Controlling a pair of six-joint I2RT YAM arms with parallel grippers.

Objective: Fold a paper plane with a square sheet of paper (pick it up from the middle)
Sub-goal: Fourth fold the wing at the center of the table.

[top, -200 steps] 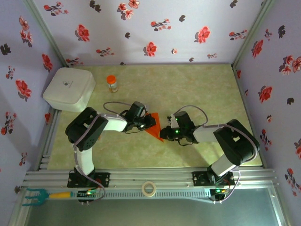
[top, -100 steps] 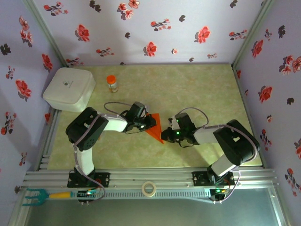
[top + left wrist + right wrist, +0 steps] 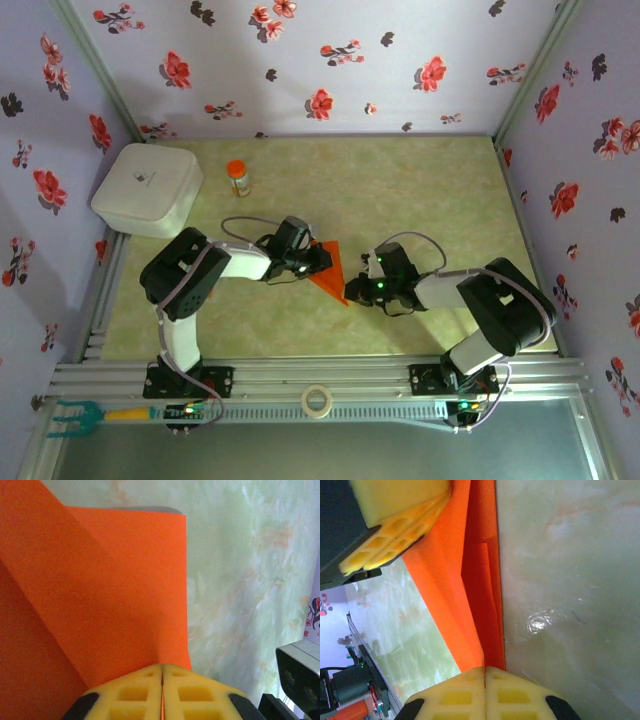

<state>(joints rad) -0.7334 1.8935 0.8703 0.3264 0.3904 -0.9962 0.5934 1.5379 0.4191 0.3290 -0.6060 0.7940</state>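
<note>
pinching the square sheet of paper [image 3: 331, 270], a creased orange wedge, we have our left gripper [image 3: 162, 671] and right gripper [image 3: 484, 672] each closed on opposite ends of it near the middle of the table [image 3: 430, 190].

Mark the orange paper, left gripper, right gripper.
orange paper [image 3: 330, 272]: top view, wedge middle.
left gripper [image 3: 162, 667]: left wrist view, seam between fingertips.
right gripper [image 3: 484, 670]: right wrist view, seam between fingertips.

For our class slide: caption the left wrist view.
Left gripper shut on the creased orange paper over the green table.
</note>
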